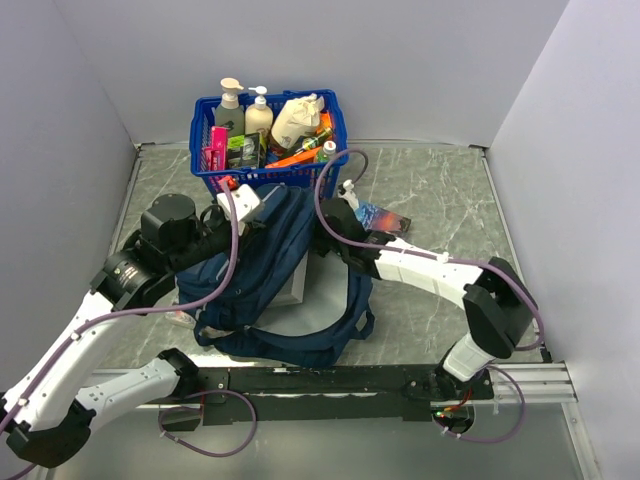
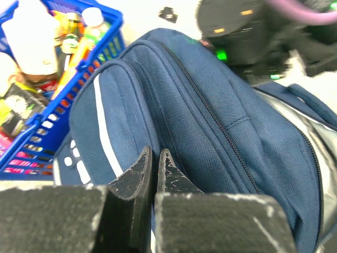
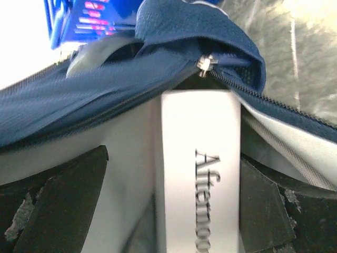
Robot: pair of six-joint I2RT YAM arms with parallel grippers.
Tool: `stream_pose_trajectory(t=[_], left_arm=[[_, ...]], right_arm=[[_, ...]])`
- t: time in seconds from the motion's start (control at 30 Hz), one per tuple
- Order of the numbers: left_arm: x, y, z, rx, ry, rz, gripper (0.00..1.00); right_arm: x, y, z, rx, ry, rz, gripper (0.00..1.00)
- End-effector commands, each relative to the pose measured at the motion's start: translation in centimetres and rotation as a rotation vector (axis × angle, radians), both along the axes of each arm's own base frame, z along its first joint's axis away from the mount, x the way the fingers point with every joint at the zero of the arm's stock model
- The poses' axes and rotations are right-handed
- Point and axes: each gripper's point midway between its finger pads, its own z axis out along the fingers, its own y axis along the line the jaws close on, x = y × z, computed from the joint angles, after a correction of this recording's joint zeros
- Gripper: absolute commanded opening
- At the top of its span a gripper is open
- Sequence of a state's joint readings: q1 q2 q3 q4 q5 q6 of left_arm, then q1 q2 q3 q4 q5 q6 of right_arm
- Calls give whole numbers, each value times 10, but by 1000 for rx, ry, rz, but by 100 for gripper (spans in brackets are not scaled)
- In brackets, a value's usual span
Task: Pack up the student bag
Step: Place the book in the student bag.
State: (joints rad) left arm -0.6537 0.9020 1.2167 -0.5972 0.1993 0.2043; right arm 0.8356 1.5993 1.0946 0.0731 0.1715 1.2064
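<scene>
The navy student bag point(image 1: 275, 265) lies in the middle of the table with its straps toward the arms. It fills the left wrist view point(image 2: 210, 132), showing a pale stripe and zippers. My left gripper point(image 1: 247, 207) rests on the bag's top end. Its jaws point(image 2: 154, 161) are pressed together at a fold of the bag's fabric. My right gripper point(image 1: 335, 228) is at the bag's open mouth. It point(image 3: 171, 211) is open around a white book point(image 3: 200, 158) printed "Afternoo…", just under the open zipper point(image 3: 206, 62). A pale slab point(image 1: 297, 285) shows in the opening.
A blue mesh basket point(image 1: 205, 170) full of bottles and packets stands just behind the bag, and also shows in the left wrist view point(image 2: 47, 132). A small bottle and a colourful packet point(image 1: 382, 217) lie right of the bag. Grey walls close in the left, back and right.
</scene>
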Motion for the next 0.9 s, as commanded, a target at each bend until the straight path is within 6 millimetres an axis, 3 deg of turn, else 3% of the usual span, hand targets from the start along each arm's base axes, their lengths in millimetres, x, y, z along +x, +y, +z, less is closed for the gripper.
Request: stream_pose_trajectory(t=[0.0,0.03,0.07,0.23,0.3,0.33,0.4,0.5,0.53,0.57,0.63,0.87], left_arm=[[15,2,80,-176,-233,53,1],[17,4,79,-174,-239,66,1],[18,5,80,-173,-242,72,1],[18,1,80,-166,-243,51,1],[18,-2,78,-165,-235,40,1],[17,-2,78,-163,-237,34,1],[16,-4,78,-162,-241,22,1],[16,-6,82,-168,-248,15,1],[16,-5,85,-173,-254,15,1],[16,-6,88,-178,-260,13,1],[16,-5,90,-178,-271,13,1],[13,-8,94,-183,-285,-12,1]], right_arm=[[-23,-6,57,-8,-160,128,100],[-29,-13,50,-61,-161,158,100],[-34,-17,59,-64,-183,176,100],[-64,-29,52,-177,-192,334,100],[-77,-36,60,-184,-237,387,100],[-84,-40,51,-189,-235,402,95],[-91,-45,57,-187,-280,430,80],[-95,-52,37,-260,-224,448,35],[-96,-55,31,-275,-210,452,12],[-97,-56,25,-290,-204,461,6],[-102,-58,15,-306,-193,486,0],[-105,-59,-3,-363,-152,528,0]])
